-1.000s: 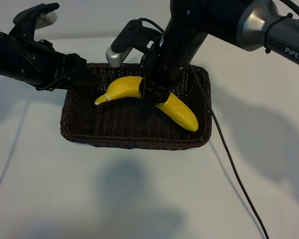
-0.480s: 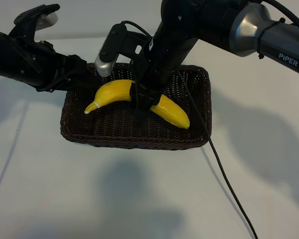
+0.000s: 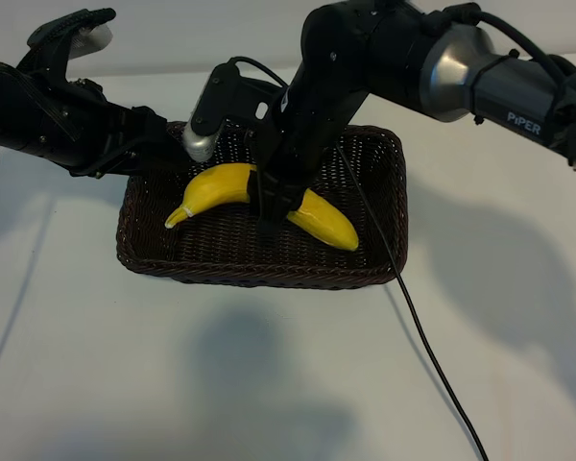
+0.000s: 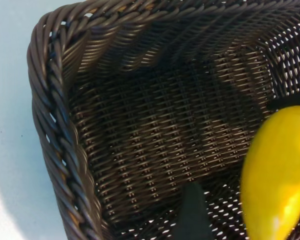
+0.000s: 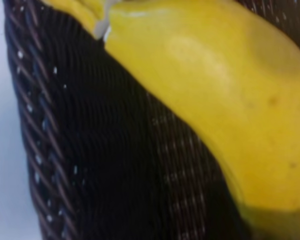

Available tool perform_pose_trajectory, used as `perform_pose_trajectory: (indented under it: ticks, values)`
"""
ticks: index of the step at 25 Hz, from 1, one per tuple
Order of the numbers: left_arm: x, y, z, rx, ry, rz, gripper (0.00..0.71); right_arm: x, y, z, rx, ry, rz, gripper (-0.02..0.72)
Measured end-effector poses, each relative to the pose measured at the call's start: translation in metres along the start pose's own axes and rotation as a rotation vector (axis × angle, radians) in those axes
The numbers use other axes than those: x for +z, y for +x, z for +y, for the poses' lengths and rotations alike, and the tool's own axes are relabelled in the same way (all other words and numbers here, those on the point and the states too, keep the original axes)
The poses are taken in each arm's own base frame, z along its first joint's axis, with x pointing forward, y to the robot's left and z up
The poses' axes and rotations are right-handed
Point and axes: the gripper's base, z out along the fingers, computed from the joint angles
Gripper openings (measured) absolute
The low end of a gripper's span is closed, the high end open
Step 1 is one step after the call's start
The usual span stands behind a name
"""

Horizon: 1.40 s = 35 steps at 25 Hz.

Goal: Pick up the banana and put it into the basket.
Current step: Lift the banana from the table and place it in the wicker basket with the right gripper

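lower now, right claw [image 3: 271, 206] pinches banana [image 3: 221, 184] mid-length, down inside basket [image 3: 384, 154]

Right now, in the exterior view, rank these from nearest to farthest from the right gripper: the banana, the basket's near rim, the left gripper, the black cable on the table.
1. The banana: clamped in the right gripper, inside the basket.
2. The basket near rim: just in front of it.
3. The left gripper: open at the basket's far-left corner.
4. The black cable: trailing across the table towards the front right.
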Motion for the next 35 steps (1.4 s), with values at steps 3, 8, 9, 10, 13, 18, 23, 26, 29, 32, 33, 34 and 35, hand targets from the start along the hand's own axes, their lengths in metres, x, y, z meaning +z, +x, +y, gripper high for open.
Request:
perform_pose_trajectory:
  ticks: [3,8,9,10,13,18,23,26,29,32,33,34,35]
  values:
    - [0.0,0.0,0.0,0.001,0.0,0.0,0.592,0.01,0.002,-0.002,0.002,-0.001,0.007,0.411]
    - [0.0,0.0,0.0,0.004,0.0,0.0,0.592,0.018,0.004,-0.004,0.006,0.006,0.005,0.411]
    - [0.0,0.0,0.0,0.005,0.0,0.0,0.592,0.018,0.003,-0.004,0.006,0.01,0.001,0.411]
    - [0.0,0.0,0.0,0.005,0.0,0.0,0.592,0.018,0.003,-0.004,0.006,0.015,-0.003,0.411]
    - [0.0,0.0,0.0,0.005,0.0,0.0,0.592,0.021,0.003,-0.005,0.007,0.018,-0.005,0.411]
    - [0.0,0.0,0.0,0.005,0.0,0.0,0.592,0.039,0.01,-0.006,0.016,-0.002,0.027,0.411]
    - [0.0,0.0,0.0,0.005,0.0,0.0,0.592,0.052,0.015,-0.006,0.023,-0.016,0.049,0.411]
    - [0.0,0.0,0.0,0.003,0.0,0.0,0.592,0.054,0.016,-0.006,0.024,-0.017,0.052,0.411]
    - [0.0,0.0,0.0,0.005,0.0,0.0,0.592,0.059,0.017,-0.007,0.027,-0.016,0.054,0.411]
    - [0.0,0.0,0.0,0.005,0.0,0.0,0.592,0.063,0.018,-0.007,0.036,-0.016,0.056,0.411]
    - [0.0,0.0,0.0,0.005,0.0,0.0,0.592,0.063,0.018,-0.007,0.043,-0.014,0.055,0.411]
    - [0.0,0.0,0.0,0.005,0.0,0.0,0.592,0.063,0.018,-0.007,0.052,-0.012,0.053,0.411]
    - [0.0,0.0,0.0,0.005,0.0,0.0,0.592,0.063,0.018,-0.008,0.061,-0.009,0.05,0.411]
